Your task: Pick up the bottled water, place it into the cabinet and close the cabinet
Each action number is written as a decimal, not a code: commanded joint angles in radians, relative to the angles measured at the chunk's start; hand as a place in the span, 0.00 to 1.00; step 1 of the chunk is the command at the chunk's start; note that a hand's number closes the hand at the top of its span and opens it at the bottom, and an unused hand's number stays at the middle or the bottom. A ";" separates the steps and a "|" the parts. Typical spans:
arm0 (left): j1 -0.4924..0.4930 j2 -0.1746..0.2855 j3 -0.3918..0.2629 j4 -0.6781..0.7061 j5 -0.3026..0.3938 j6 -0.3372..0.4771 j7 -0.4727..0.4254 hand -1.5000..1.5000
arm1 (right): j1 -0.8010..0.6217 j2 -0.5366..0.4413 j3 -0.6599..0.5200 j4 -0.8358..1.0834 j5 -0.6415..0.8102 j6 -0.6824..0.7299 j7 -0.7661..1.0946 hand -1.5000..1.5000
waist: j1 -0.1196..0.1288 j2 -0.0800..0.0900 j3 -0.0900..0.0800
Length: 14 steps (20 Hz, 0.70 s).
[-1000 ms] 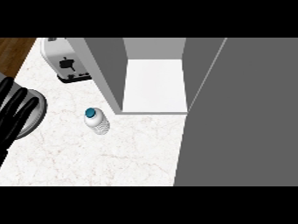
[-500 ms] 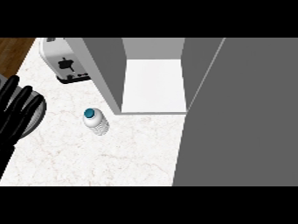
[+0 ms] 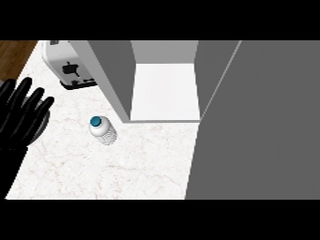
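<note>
The bottled water (image 3: 102, 131), a small clear bottle with a blue cap, stands on the white marbled counter (image 3: 121, 173) just in front of the cabinet's left wall. The grey cabinet (image 3: 114, 75) is open and shows a white inner floor (image 3: 166, 91). Its big grey door (image 3: 266, 122) swings out over the right side of the view. My left hand (image 3: 13, 119) shows at the left edge, black, open with fingers straight and pointing up, well to the left of the bottle and not touching it. My right hand is out of view.
A white toaster (image 3: 69, 70) stands at the back left, beside the cabinet's left wall. The counter's left edge runs under my left hand, with wooden floor (image 3: 6, 51) beyond it.
My left hand has come a little further up and into view from the left edge. The bottle and the cabinet door have not moved.
</note>
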 commanded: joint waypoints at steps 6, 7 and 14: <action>-0.079 -0.033 -0.013 0.290 -0.103 -0.032 -0.151 0.00 | 0.005 -0.031 0.019 -0.162 0.049 -0.028 0.079 0.00 | -0.004 0.002 0.000; -0.153 -0.018 0.009 0.304 -0.103 0.002 -0.103 0.00 | 0.048 -0.033 0.077 -0.163 0.080 -0.030 0.070 0.00 | -0.007 0.001 0.000; -0.140 0.032 0.093 0.593 -0.115 -0.123 -0.320 0.00 | -0.033 -0.075 0.005 -0.155 0.039 -0.047 0.104 0.00 | -0.009 0.004 -0.001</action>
